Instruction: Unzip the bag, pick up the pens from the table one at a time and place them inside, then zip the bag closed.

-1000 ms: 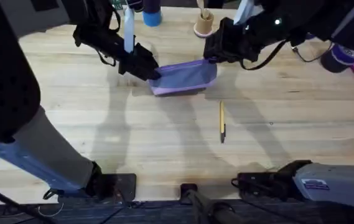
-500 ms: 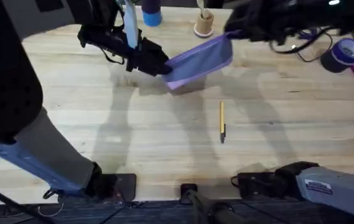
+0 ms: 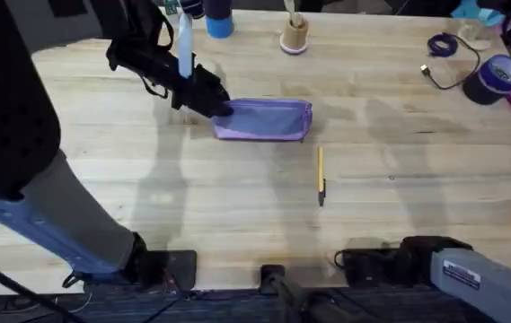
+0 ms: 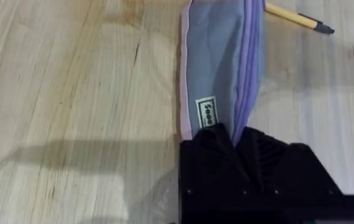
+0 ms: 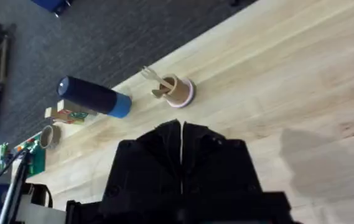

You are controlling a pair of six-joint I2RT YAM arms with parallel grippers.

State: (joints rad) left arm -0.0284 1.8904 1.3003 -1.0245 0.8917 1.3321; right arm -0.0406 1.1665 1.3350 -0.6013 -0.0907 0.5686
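Bag pinned at one end, pen waiting

Your left claw (image 4: 236,140) is clenched on the bag (image 3: 264,118) at its left end, fingers clamped over the lilac edge where the fabric folds. Your right claw (image 5: 181,146) is up off the worktop (image 3: 237,197) with its fingers pressed together and nothing between them. The bag is held up by its left end at mid-depth. The pen (image 3: 321,175) lies just beside its right end, towards you and clear of the fabric. Whether the zipper is open, you cannot tell from these views.

Risk from here, as a judgement: with one end held, a pull on the slider could drag or lift the soft bag instead of running the zip. A sweep across could also knock the pen away.
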